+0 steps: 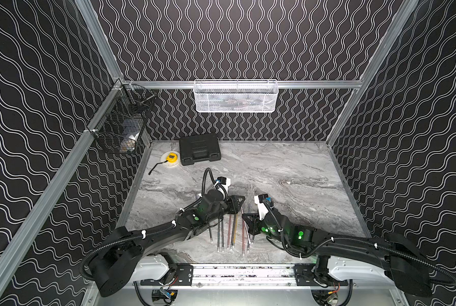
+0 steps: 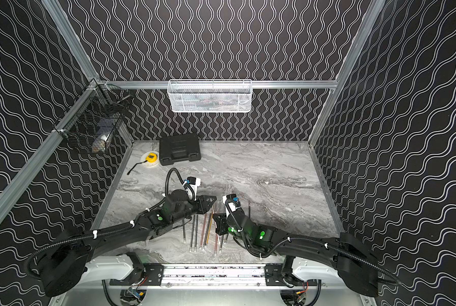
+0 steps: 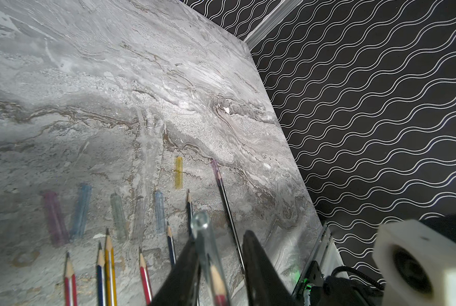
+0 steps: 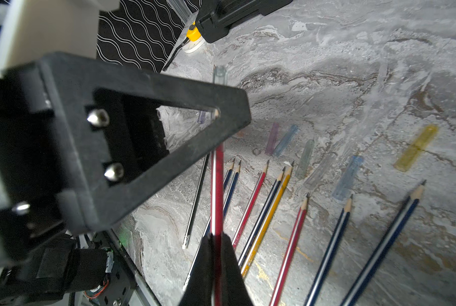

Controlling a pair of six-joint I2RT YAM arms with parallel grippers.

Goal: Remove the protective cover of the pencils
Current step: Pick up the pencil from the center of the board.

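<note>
My right gripper (image 4: 217, 237) is shut on a red pencil (image 4: 217, 190) and holds it off the table. A clear protective cover (image 3: 203, 238) sits over its sharpened tip. My left gripper (image 3: 220, 237) is open around that cover: one finger touches it and a gap shows at the other. From the right wrist the cover's end (image 4: 219, 75) pokes out past the left gripper's fingers. Several bare pencils (image 1: 229, 233) lie side by side on the table in front of both grippers. A black pencil (image 3: 225, 201) wears a purple cover.
Several loose tinted covers lie beyond the pencil tips, among them a purple one (image 3: 53, 217), a blue one (image 3: 82, 209) and a yellow one (image 4: 415, 148). A black case (image 1: 199, 148) and yellow tape measure (image 1: 170, 159) sit at the back left. A white basket (image 1: 236, 96) and a black basket (image 1: 120, 122) hang on the walls.
</note>
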